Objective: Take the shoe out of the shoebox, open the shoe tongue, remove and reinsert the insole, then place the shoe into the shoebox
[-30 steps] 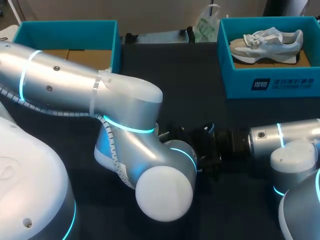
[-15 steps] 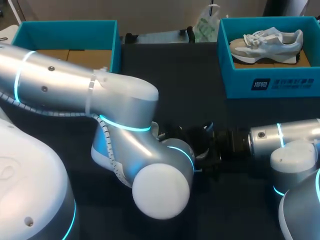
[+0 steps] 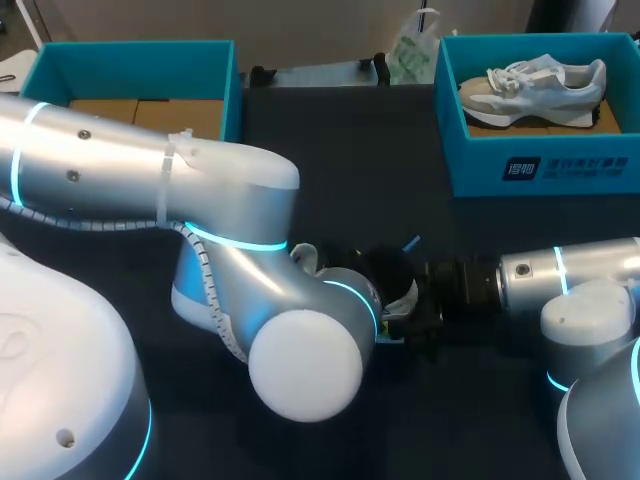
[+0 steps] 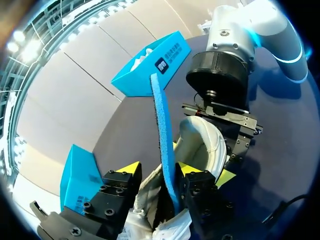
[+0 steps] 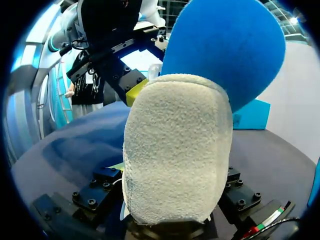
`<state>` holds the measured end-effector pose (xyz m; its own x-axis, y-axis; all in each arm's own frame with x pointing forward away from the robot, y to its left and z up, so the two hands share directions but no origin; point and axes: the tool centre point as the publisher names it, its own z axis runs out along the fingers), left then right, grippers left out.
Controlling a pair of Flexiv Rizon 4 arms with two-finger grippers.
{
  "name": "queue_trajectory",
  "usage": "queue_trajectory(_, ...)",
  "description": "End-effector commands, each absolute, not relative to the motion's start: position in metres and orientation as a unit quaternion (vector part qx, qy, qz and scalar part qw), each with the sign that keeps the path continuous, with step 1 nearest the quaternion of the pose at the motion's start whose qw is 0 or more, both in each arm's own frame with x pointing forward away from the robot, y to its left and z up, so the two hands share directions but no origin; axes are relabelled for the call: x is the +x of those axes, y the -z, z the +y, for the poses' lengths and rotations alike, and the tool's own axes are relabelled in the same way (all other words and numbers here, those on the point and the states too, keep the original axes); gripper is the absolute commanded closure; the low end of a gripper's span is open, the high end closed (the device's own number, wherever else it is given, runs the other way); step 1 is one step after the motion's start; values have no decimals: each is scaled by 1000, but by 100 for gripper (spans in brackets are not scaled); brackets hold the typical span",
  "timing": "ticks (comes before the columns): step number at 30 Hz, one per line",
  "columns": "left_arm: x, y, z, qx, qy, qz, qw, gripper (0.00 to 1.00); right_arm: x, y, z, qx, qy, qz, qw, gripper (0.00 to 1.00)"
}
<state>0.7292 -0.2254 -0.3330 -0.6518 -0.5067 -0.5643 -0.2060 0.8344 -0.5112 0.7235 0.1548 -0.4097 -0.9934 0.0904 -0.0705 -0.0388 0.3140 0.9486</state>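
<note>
Our right gripper [image 5: 172, 200] clamps the cream fabric sneaker [image 5: 175, 140] by its heel, the blue foam insole [image 4: 162, 130] upright at our left gripper [image 4: 160, 170], whose hold we cannot tell.

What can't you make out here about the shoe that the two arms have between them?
- Left wrist view: the insole vanishes low down into the shoe, so what holds it there is hidden.
- Right wrist view: the shoe's heel fills the picture, hiding its inside and the lower part of the insole.
- Head view: the left arm covers nearly the whole shoe.
</note>
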Motion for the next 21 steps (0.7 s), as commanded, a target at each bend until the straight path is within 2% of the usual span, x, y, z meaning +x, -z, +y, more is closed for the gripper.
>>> queue_trajectory(1,732,334,-221,-199,212,888,356,58,722,408,156,17,-583,811,55,100)
queue_trajectory(13,726,336,-224,-196,225,889,347,59,722,408,156,17,-583,811,55,100)
queue_trajectory(21,728,337,-223,-200,237,887,343,69,722,408,156,17,-583,811,55,100)
